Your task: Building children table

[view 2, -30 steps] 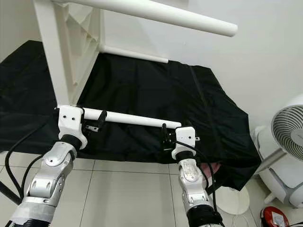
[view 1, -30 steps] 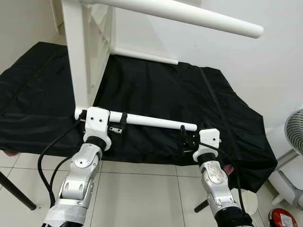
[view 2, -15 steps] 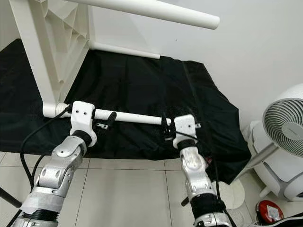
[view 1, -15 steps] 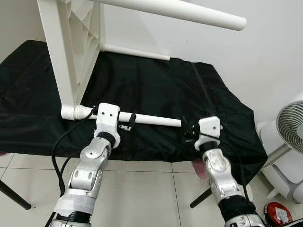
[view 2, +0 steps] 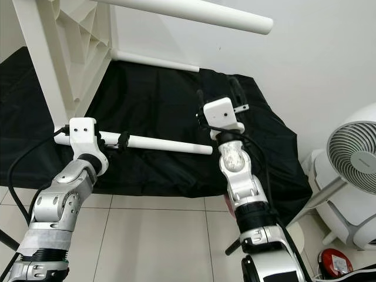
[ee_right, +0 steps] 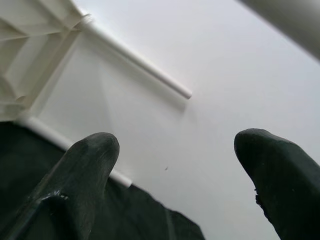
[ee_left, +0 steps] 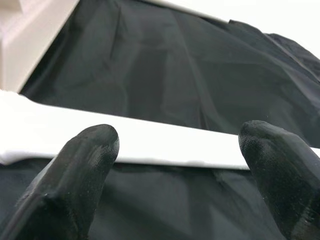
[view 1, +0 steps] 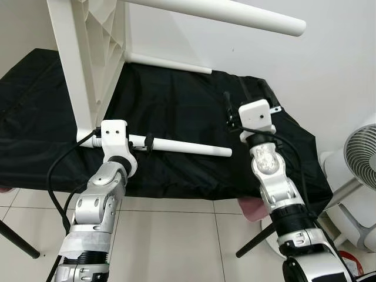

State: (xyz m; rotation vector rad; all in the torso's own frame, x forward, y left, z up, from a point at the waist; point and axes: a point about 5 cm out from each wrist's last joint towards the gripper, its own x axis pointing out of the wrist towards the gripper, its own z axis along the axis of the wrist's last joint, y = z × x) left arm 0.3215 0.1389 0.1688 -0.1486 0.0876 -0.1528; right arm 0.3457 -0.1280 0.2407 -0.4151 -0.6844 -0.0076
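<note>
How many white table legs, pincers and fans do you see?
White table legs: 3 (near, far, top)
Pincers: 2 (left pincer, right pincer)
Fans: 1 (fan)
Total: 6

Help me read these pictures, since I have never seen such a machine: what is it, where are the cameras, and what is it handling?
It is a walking robot with two silver arms. Two pictures come from cameras on its head looking down; two from its wrists, looking along black fingers. A white children's table stands tipped on its side on a black cloth. The left gripper is open beside the lowest table leg, holding nothing. The right gripper is open too, lifted off the cloth and pointing towards the wall. A fan stands to the right.
</note>
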